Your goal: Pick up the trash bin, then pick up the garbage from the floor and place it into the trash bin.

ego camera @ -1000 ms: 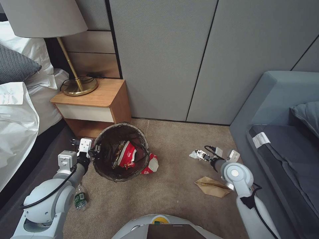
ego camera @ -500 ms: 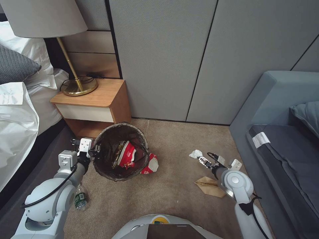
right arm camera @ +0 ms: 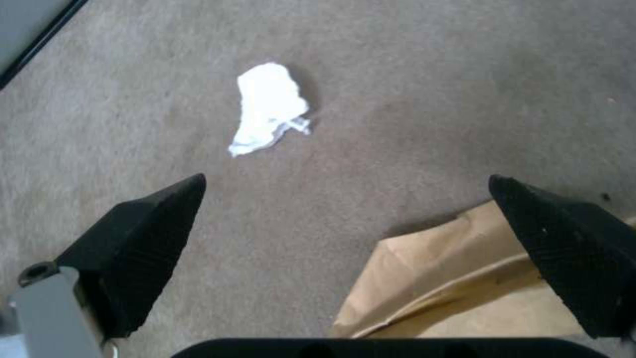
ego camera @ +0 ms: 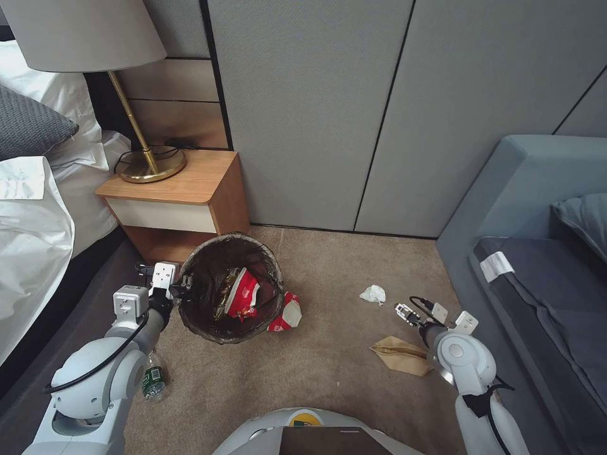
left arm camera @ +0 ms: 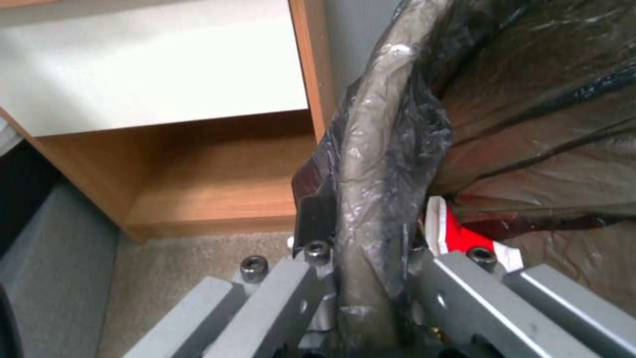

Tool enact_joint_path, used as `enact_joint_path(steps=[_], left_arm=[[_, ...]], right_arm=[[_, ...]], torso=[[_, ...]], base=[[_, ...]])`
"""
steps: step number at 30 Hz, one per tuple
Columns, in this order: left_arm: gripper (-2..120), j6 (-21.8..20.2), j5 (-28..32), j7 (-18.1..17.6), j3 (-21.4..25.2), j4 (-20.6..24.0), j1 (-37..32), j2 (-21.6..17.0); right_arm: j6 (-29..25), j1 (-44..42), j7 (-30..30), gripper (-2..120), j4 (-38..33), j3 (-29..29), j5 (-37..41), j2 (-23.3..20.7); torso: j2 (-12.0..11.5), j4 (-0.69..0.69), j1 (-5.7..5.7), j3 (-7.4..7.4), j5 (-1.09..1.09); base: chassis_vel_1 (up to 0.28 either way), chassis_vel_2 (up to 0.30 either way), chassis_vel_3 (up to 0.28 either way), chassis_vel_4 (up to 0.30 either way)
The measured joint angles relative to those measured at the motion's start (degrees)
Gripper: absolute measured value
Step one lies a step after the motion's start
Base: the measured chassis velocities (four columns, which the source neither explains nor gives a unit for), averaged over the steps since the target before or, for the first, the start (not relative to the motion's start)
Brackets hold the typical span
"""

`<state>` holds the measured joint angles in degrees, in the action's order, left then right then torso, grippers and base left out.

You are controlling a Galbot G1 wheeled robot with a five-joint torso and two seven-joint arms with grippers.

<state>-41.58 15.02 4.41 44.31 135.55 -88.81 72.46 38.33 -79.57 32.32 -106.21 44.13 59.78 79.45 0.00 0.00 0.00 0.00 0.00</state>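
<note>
Since the earlier frames we log one change: our right hand (ego camera: 403, 311) has drawn back from the tissue (ego camera: 373, 294) toward the lower right of the head frame, leaving that wad alone on the floor (ego camera: 329, 373). All else sits as before.

Item, right hand: fingers (right arm camera: 142, 233) spread wide and empty, above bare carpet, with the tissue near and beyond them and the paper bag (ego camera: 401, 355) just beside and below.

Item, left hand (ego camera: 179, 289): at lower left of the head frame, clamped on the left rim of the bin (ego camera: 229, 287); in the left wrist view (left arm camera: 361, 258) its jaws stand either side of the bag-wrapped rim (left arm camera: 374, 164).

Item, bin: centre-left of the head frame, in front of the nightstand (ego camera: 174, 199), lined with a dark bag, holding a red-and-white wrapper (ego camera: 243, 294).

Item, second red-and-white wrapper (ego camera: 288, 314): on the floor, touching the bin's right side.

Item, bottle (ego camera: 152, 377): on the floor at lower left, beside our left arm.
</note>
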Motion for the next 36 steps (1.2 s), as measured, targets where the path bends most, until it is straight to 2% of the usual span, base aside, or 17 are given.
enact_joint_path(steps=[9,14,19,23,36], left_arm=[[0,0.07,-0.05,0.04,-0.46,-0.35,0.33,-0.16],[0,0.07,-0.01,0.04,-0.52,-0.50,0.37,-0.39],[0,0.07,0.25,0.07,-0.41,-0.49,0.41,-0.52],[0,0.09,0.28,0.11,-0.30,-0.48,0.42,-0.54],[0,0.16,0.26,0.25,-0.06,-0.34,0.33,-0.55]], right_arm=[[-2.07,-3.23,-0.30,100,-0.23,3.46,1.90,3.02],[-2.14,-4.09,-2.36,100,0.50,3.54,-1.23,2.72],[-1.86,-5.35,-5.75,100,1.40,2.49,-6.07,0.34],[-2.05,-5.81,-6.38,100,1.93,2.10,-6.58,-0.59],[-3.98,-7.89,-5.51,100,5.29,2.77,-5.80,2.71]], torso=[[0.00,-0.01,0.00,0.00,0.00],[0.00,0.00,0.00,0.00,0.00],[0.00,0.00,0.00,0.00,0.01],[0.00,0.00,0.00,0.00,0.00],[0.00,0.00,0.00,0.00,0.00]], base=[[0.000,0.000,0.000,0.000],[0.000,0.000,0.000,0.000],[0.000,0.000,0.000,0.000],[0.000,0.000,0.000,0.000],[0.000,0.000,0.000,0.000]])
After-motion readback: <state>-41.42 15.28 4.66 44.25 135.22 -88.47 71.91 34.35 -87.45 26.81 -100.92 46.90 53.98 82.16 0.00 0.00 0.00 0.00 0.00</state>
